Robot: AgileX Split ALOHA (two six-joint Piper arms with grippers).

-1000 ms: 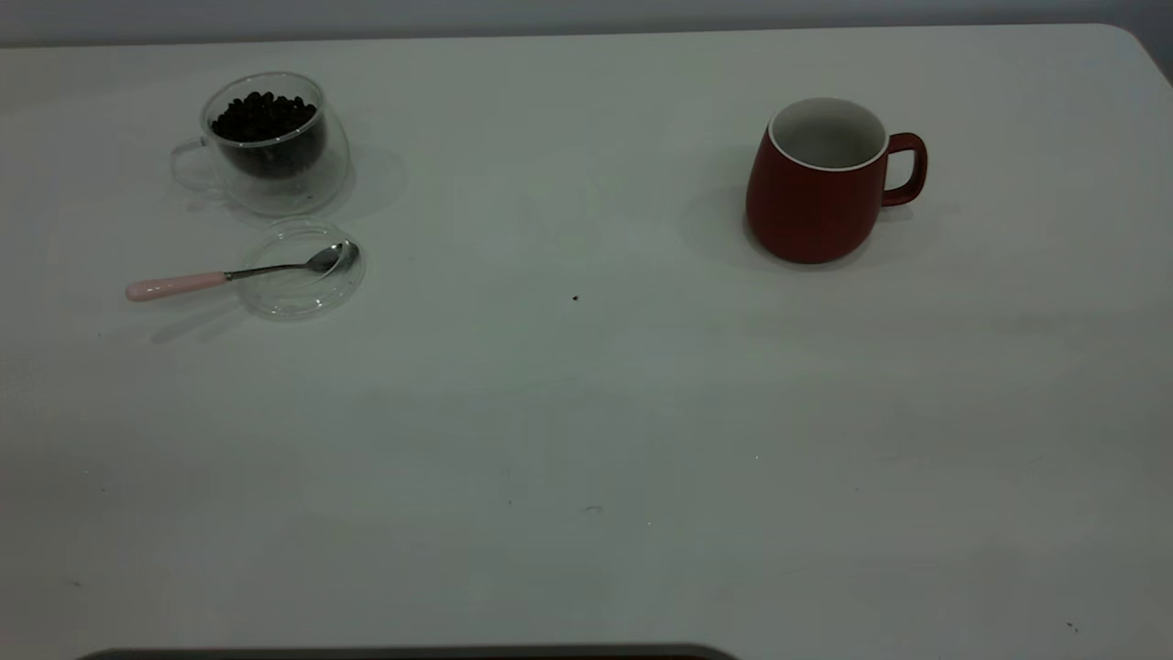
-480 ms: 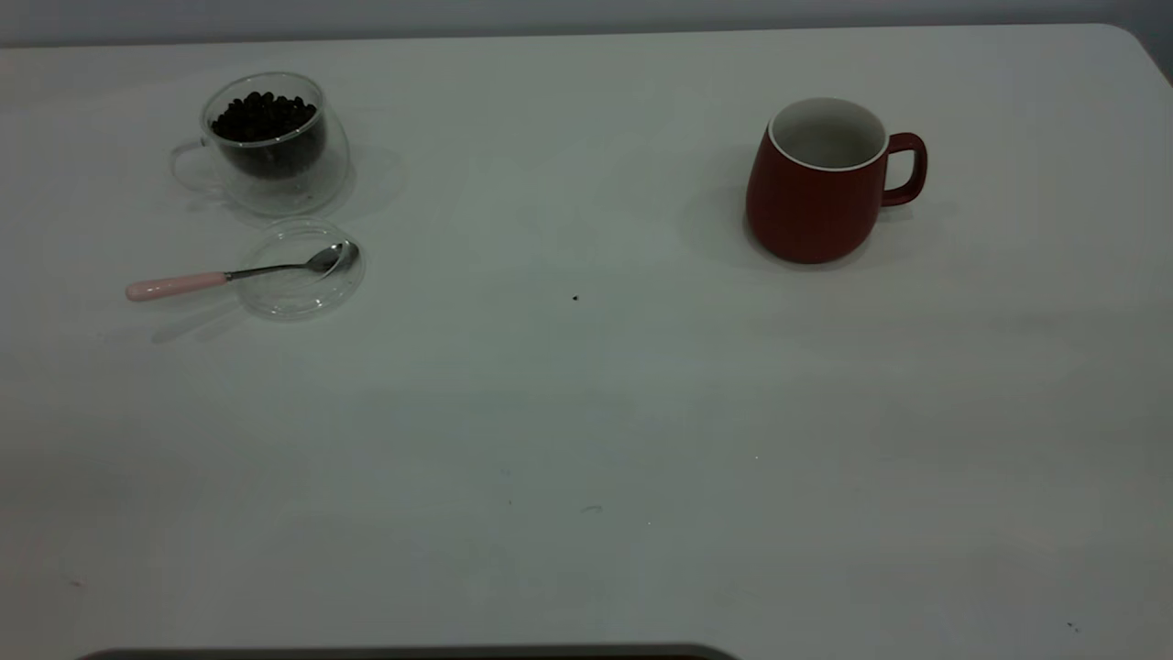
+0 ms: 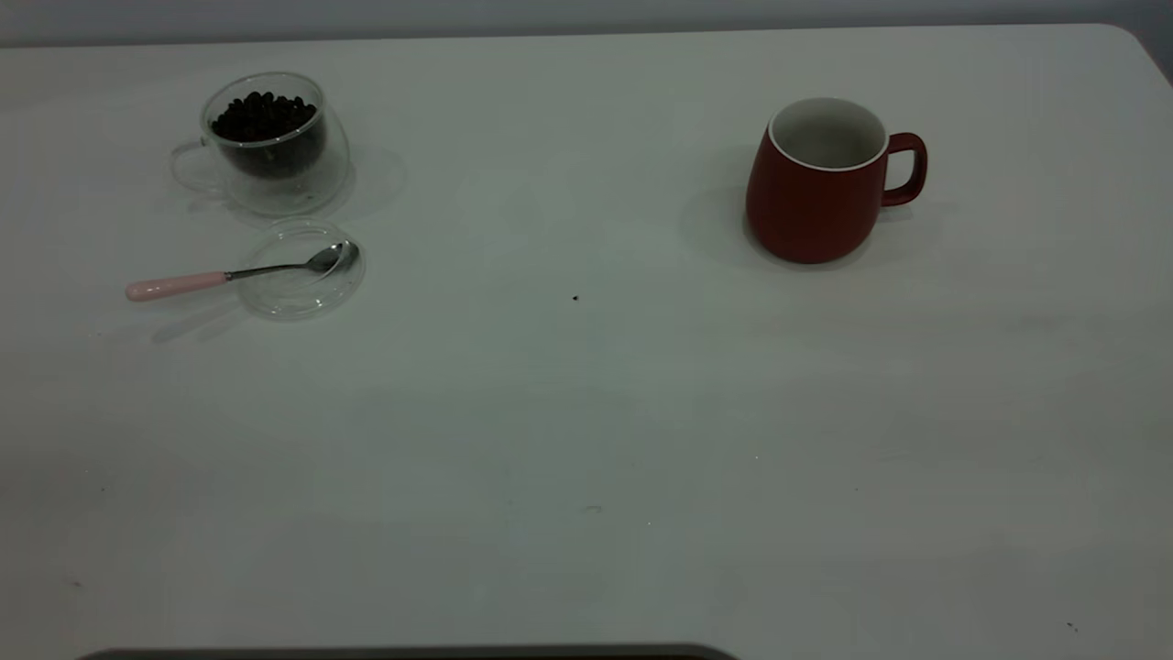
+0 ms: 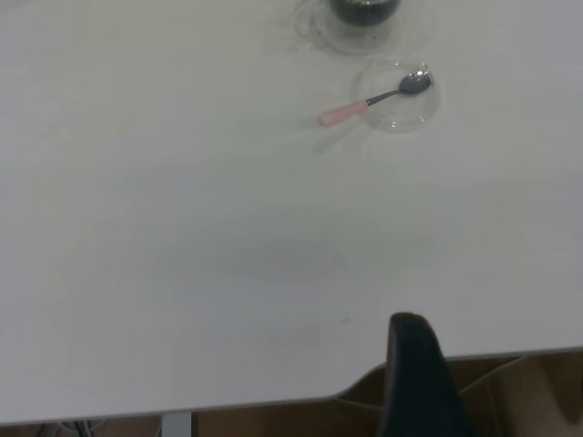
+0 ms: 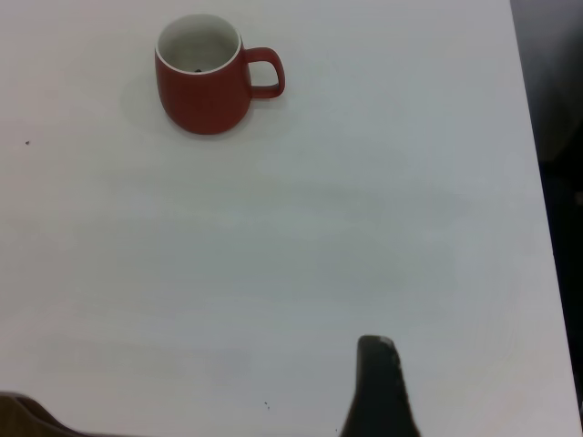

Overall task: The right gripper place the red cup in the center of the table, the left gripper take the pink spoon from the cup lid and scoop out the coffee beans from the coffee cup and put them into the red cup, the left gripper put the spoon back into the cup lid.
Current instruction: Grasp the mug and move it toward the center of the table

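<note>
The red cup point(image 3: 811, 197) stands upright at the far right of the table point(image 3: 586, 412), handle to the right; it also shows in the right wrist view point(image 5: 202, 91). At the far left, the glass coffee cup point(image 3: 275, 151) holds the coffee beans point(image 3: 264, 115). In front of it lies the cup lid point(image 3: 302, 291), with the pink spoon point(image 3: 174, 285) resting bowl-in and its handle sticking out to the left. My left gripper point(image 4: 410, 320) hangs shut over the near table edge, far from the spoon point(image 4: 344, 114). My right gripper point(image 5: 376, 341) is shut, well short of the red cup.
A tiny dark speck point(image 3: 575, 297) lies near the table's middle. The table's right edge point(image 5: 533, 182) runs well to the right of the red cup. A dark strip point(image 3: 412, 653) borders the near edge.
</note>
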